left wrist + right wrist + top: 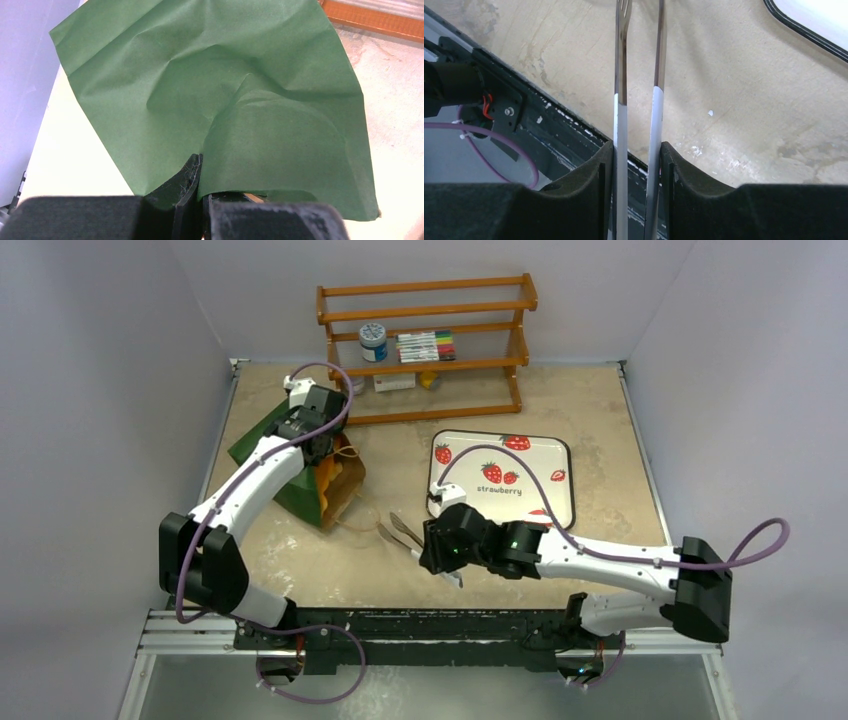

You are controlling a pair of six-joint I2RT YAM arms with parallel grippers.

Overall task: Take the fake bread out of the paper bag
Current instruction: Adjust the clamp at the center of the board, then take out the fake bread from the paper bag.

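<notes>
Green paper bag (292, 472) far left, pinched by left gripper (312, 437), orange fake bread (334, 472) at its mouth. Metal tongs (402, 531) clamped in right gripper (441, 546). Could drop bread from slick tips if gripped off-centre.

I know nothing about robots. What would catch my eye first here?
Probably the crumpled green paper bag at the table's left, its edge pinched by the left pincer, with something orange showing in its brown mouth. Next, the right pincer near the front edge grips a pair of metal tongs pointing toward the bag. Just beyond lies a white tray printed with red strawberries.
</notes>
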